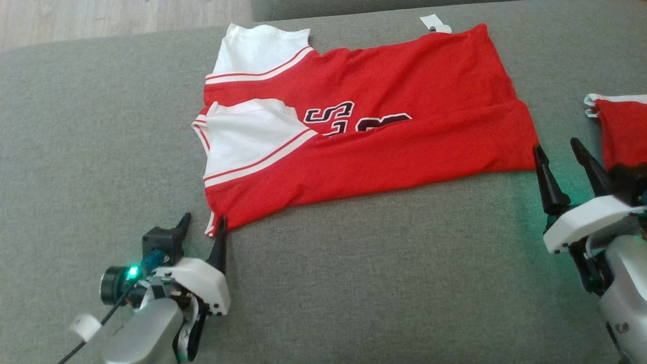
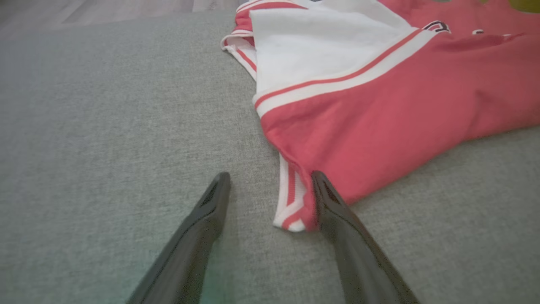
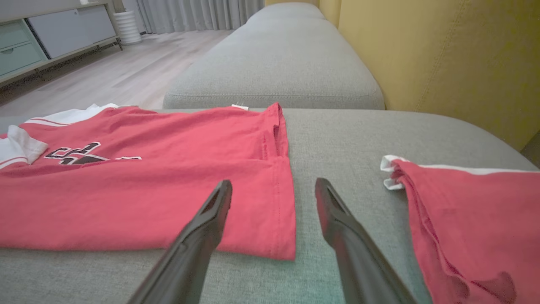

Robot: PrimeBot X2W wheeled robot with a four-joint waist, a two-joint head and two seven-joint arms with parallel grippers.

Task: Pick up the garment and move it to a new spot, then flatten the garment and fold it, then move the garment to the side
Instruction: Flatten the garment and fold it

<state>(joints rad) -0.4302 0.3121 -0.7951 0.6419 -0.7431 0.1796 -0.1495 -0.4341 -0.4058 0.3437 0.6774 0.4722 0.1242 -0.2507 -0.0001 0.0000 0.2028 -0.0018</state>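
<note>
Home living room: grey sofa (image 3: 274, 63), curtains (image 3: 198, 14), drawer cabinet (image 3: 46, 36).

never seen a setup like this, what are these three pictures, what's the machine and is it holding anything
It is a wheeled robot with two arms. One picture looks down from its head; the other two come from cameras on its wrists, looking along each arm's two dark fingers. A red and white jersey lies spread on a grey cushion. The left gripper sits at the jersey's near corner, jaws open around the striped hem. The right gripper is open at the opposite edge. Neither holds anything. A second red garment lies to the right.
</note>
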